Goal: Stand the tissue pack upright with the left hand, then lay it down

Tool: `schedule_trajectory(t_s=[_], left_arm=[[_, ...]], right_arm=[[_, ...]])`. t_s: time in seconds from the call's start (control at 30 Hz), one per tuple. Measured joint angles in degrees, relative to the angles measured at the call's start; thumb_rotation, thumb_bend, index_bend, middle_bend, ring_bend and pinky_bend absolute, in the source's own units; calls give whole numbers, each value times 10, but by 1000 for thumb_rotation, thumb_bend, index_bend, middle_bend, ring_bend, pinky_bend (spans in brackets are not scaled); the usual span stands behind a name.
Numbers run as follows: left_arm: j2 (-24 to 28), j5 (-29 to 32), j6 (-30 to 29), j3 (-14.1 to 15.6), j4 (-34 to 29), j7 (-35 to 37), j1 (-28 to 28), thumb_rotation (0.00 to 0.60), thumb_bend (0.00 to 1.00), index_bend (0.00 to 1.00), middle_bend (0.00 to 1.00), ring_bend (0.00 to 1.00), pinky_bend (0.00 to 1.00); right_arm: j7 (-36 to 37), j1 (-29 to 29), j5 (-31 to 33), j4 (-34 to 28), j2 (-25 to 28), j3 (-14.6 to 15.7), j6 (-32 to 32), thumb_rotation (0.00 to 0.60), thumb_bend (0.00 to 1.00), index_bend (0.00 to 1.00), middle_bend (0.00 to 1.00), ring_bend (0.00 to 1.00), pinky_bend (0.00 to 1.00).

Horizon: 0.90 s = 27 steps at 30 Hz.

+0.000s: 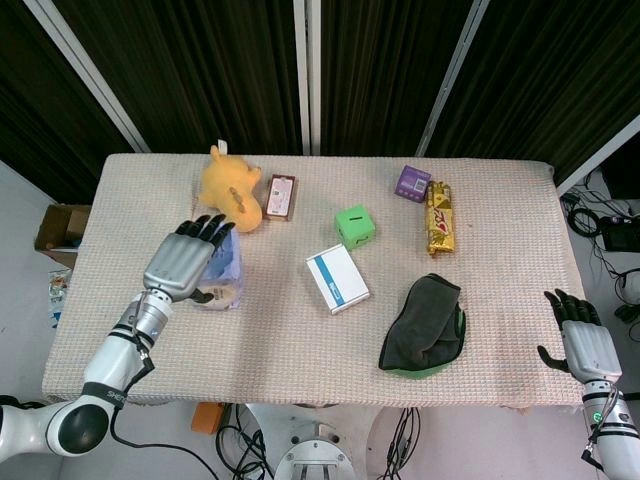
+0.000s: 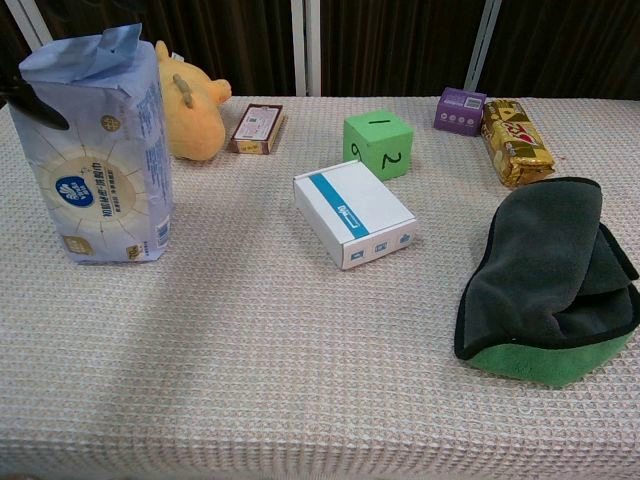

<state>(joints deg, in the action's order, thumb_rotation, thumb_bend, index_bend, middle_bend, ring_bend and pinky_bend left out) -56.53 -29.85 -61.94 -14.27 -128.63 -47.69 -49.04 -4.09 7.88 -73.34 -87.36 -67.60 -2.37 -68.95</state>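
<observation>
Standing upright at the left of the frame in the chest view, the tissue pack (image 2: 100,155) rests on the table (image 2: 260,360) in front of the yellow plush toy (image 2: 190,105). From the head view the left hand (image 1: 182,262) covers the pack's top with fingers spread; whether it grips the pack cannot be told. At lower right the right hand (image 1: 585,345) hangs off the table edge, fingers apart and empty, near the dark cloth (image 1: 425,325); a white-blue box (image 1: 337,279) lies closed mid-table.
</observation>
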Motion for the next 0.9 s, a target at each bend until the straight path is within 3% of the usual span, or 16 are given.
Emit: schedule_trajectory(t_s=[0.1, 0.3, 0.73, 0.83, 0.9], left_arm=[[4, 72, 20, -7, 0, -5, -56, 600, 24, 0, 0, 0, 139], [-2, 113, 34, -8, 38, -2, -105, 600, 25, 0, 0, 0, 139], [8, 268, 69, 52, 76, -51, -189, 600, 26, 0, 1, 0, 145], [10, 287, 94, 62, 86, -54, -201, 600, 42, 0, 70, 11, 169], [13, 299, 116, 72, 94, -58, -213, 600, 108, 24, 164, 75, 231]], right_arm=[[1, 1, 2, 3, -1, 0, 4, 600, 207, 0, 0, 0, 0], [-3, 3, 4, 1, -1, -1, 7, 600, 207, 0, 0, 0, 0], [-4, 4, 4, -1, 2, 0, 8, 600, 208, 0, 0, 0, 0], [-3, 4, 1, -2, 3, 0, 5, 600, 209, 0, 0, 0, 0], [-2, 3, 1, -2, 4, 1, 5, 600, 209, 0, 0, 0, 0]])
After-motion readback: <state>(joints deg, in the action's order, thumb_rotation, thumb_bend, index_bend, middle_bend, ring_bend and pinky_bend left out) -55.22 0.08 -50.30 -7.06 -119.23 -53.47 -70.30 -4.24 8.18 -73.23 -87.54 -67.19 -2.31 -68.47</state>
